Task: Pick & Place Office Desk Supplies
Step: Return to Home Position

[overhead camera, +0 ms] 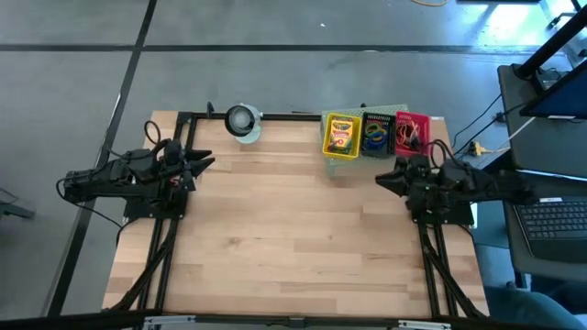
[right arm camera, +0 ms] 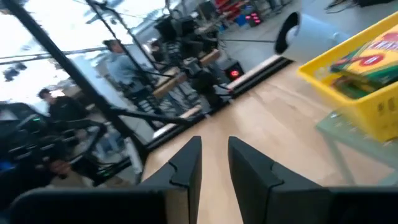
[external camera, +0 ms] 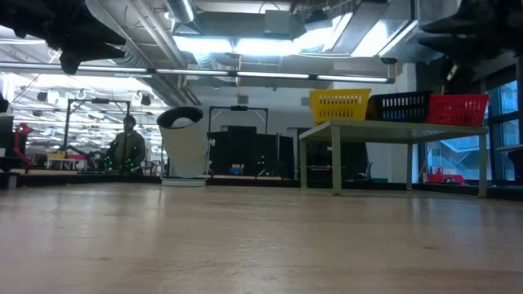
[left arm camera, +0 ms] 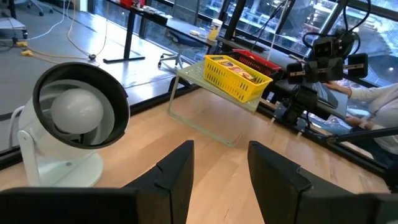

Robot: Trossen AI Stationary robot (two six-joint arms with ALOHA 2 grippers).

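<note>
2 arms sat tucked at table [overhead camera: 293, 229] side edges, clear of worktop; judged homing, nothing left loose to carry. Left gripper [overhead camera: 207, 163] fingers parted, empty. Right gripper [overhead camera: 382, 178] narrowly parted, empty. Beyond, at far edge, pale green stand [external camera: 392, 131] bore 3 bins side by side: yellow bin [overhead camera: 340, 136] with crayon boxes [overhead camera: 341, 131], black bin [overhead camera: 375, 135] with rubber bands [overhead camera: 374, 137], red bin [overhead camera: 415, 132]. Round white object [overhead camera: 242, 120] stood apart.
</note>
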